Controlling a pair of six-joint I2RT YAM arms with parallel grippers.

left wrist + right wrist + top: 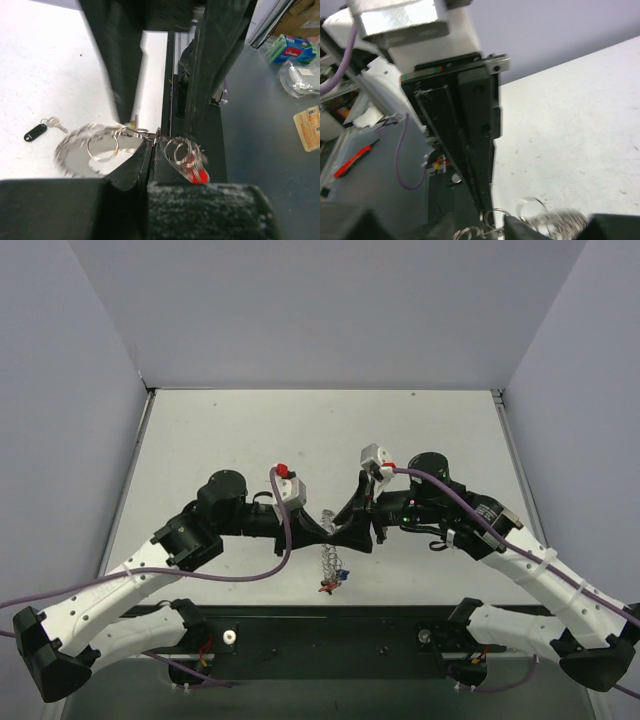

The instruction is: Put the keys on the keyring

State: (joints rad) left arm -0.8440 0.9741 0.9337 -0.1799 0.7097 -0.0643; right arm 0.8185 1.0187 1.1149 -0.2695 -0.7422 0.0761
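Hanging in mid-air over the near part of the white table [220, 430], right where the two arms met, was the large silvery metal keyring with its ribbed coil rim [329, 558]. Off its low end dangled the small metal keys [336, 582]; only red and blue plastic heads could be made out. The left jaws were pressed together, pinching the thin wire loops beside the coil, and a red key head [198, 174] hung just next to the fingertips. The right jaws stood parted, a finger either side of the coil in the wrist view, and neither pad could be seen touching metal. By my reading, the whole bunch rode on the left pinch alone. Off on the table, well apart from all this, lay a black plastic tag with a couple of plain silver keys [36, 131].

Here was the danger as I judged it. That pinch was on slim, slick wire, and the coil looked blurred in the left wrist view, as if swaying. A sway like that could work the wire out of the nip and drop the lot near the table's front edge. The right jaws, opening around a moving coil, could catch a key or the rim. And with the fingers crowded so close, one nudge could knock the ring loose.
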